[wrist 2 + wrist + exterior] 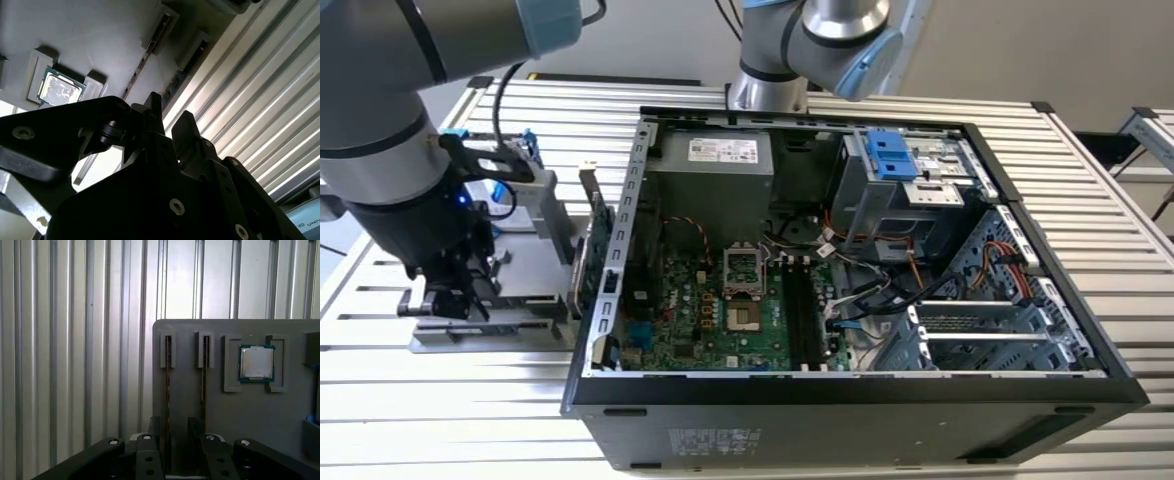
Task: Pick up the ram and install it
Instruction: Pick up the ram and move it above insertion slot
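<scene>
Table: ribbed metal slats (454,420), with the open computer case (854,392) in the middle and a grey holder (494,335) just beside it on the exterior view's left.
Holder: it keeps parts in cut pockets. Two narrow slots stand sticks on edge so their long top edges can be pinched, and a square pocket seats the processor (256,362).
Ram: on edge in its slot (167,385), not lifted. A second stick (204,375) sits in the neighbouring slot.
Gripper: low over the holder (174,422), its fingers spread, with the ram's edge running between them. They look unclenched and hold nothing.
Motherboard: the long black slots (801,310) lie bare, so installing is not yet done.
</scene>
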You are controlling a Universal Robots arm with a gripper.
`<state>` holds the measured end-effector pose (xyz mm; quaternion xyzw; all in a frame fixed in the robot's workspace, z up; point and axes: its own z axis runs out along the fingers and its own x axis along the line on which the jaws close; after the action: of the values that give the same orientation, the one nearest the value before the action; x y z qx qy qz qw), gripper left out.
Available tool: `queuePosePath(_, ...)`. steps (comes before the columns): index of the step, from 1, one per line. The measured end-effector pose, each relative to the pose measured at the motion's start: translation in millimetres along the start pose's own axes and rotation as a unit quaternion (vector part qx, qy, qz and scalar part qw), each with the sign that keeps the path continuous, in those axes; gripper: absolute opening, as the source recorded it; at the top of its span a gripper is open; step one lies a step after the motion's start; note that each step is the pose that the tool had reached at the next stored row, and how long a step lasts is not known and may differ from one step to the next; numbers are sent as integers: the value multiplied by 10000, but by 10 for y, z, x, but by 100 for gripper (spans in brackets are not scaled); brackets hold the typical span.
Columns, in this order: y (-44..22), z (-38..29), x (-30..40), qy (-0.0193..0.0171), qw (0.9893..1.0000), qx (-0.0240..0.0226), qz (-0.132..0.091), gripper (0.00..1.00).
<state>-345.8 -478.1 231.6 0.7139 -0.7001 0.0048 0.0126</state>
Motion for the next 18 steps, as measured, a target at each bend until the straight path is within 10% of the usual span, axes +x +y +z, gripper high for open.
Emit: queuePosePath(18, 34, 258, 45, 0, 10000, 2, -50, 100)
